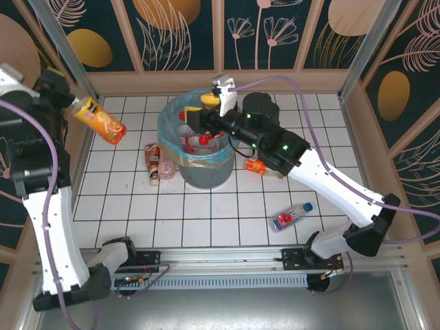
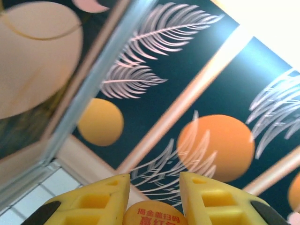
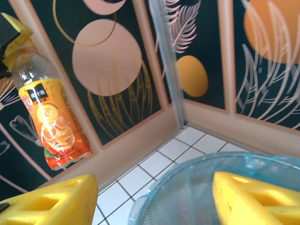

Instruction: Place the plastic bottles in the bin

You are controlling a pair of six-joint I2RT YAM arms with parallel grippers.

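The left claw (image 1: 74, 103) is clamped on the cap end of an orange-labelled bottle (image 1: 102, 122), lifted clear of the bench (image 1: 206, 213); pink-labelled bottles (image 1: 157, 163) lie down to the left of the right claw (image 1: 196, 118), which hangs half open and empty, the bin (image 1: 206, 175) directly beneath it; a blue-capped bottle (image 1: 291, 217) lies well back towards its base.

Orange cap (image 2: 154, 214) cut off at bottom edge, bin (image 3: 187, 187) cropped below, orange-capped bottle (image 1: 256, 166) half hidden by right arm (image 1: 323, 172).

White tiled table (image 1: 206, 213), leaf-patterned dark walls (image 1: 275, 34)
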